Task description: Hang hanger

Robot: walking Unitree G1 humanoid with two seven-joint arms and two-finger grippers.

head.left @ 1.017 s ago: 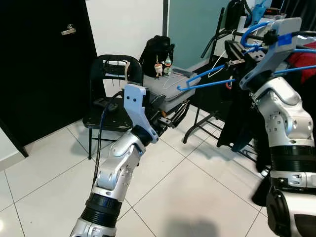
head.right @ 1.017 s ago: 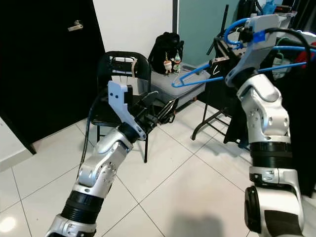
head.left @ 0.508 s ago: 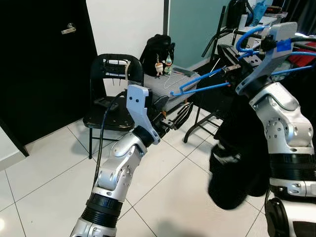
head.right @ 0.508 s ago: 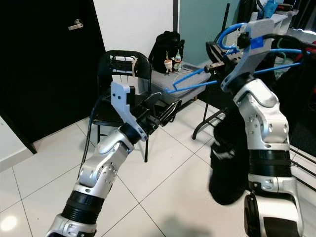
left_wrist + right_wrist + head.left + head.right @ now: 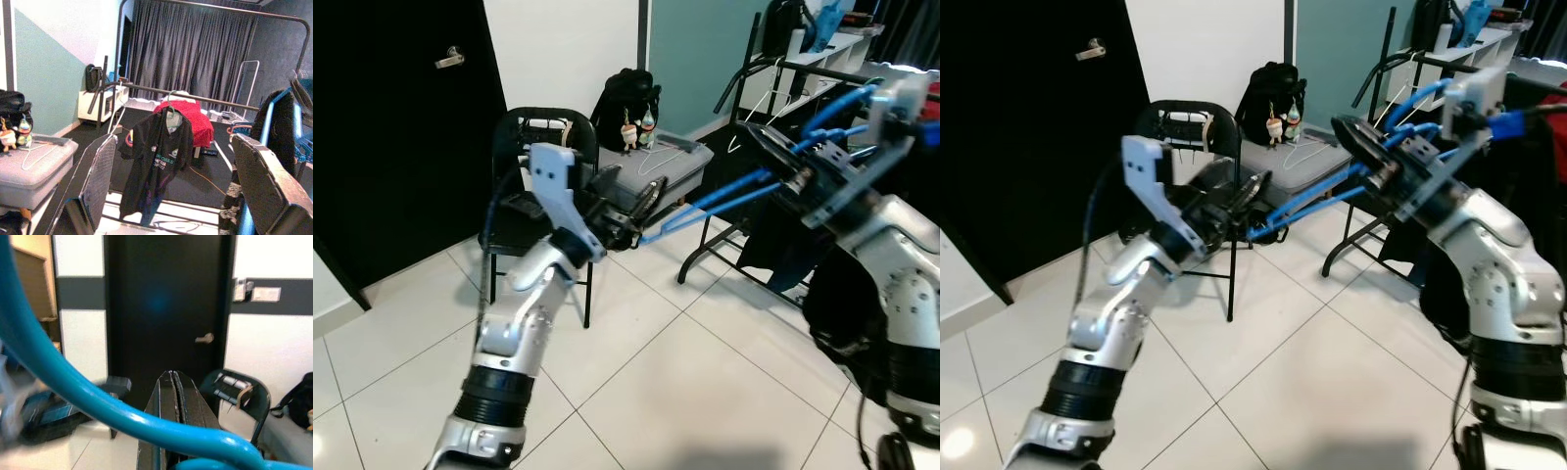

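A blue plastic hanger (image 5: 724, 196) slants down across the middle of the head views from my right gripper (image 5: 798, 176), which is shut on it. In the right wrist view the two black fingers (image 5: 166, 401) are pressed together, with the hanger's blue bar (image 5: 98, 401) curving in front. My left gripper (image 5: 638, 211) is open at the hanger's lower tip (image 5: 651, 238), which is beside its fingers, not between them. In the left wrist view its fingers (image 5: 98, 181) stand wide apart, framing a black T-shirt (image 5: 159, 156) hanging on a dark rail (image 5: 195, 95).
A black folding chair (image 5: 533, 147) stands behind my left arm, beside a grey storage box (image 5: 671, 162) with a white wire hanger and a black backpack (image 5: 626, 98). A clothes rack (image 5: 754, 69) with dark garments stands at right. A black door (image 5: 401, 127) is at left.
My right arm has swung the blue hanger down and leftwards. My left arm has risen, and its open gripper now meets the hanger's lower tip.
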